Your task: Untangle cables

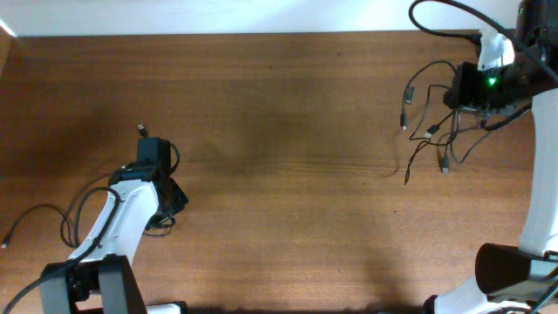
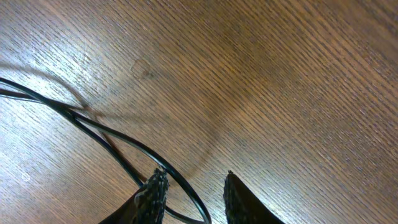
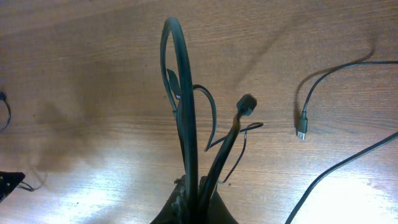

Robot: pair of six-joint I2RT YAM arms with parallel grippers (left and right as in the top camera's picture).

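My right gripper (image 1: 460, 94) hangs above the back right of the table, shut on a bunch of thin black cables (image 1: 436, 131). Their plug ends dangle below it toward the wood. In the right wrist view the right gripper (image 3: 199, 186) pinches several strands; one forms a tall loop (image 3: 179, 74) and another ends in a dark plug (image 3: 247, 104). My left gripper (image 1: 164, 179) is low over the left side. Its left-wrist view shows it (image 2: 194, 178) open, with a loose black cable (image 2: 118, 140) lying on the wood and curving between the fingers, untouched.
A separate cable with a silvery plug (image 3: 302, 132) lies on the wood to the right of the held bunch. Another thin cord (image 1: 39, 214) trails off at the left edge near the left arm's base. A small plug (image 1: 139, 130) lies just beyond the left gripper.
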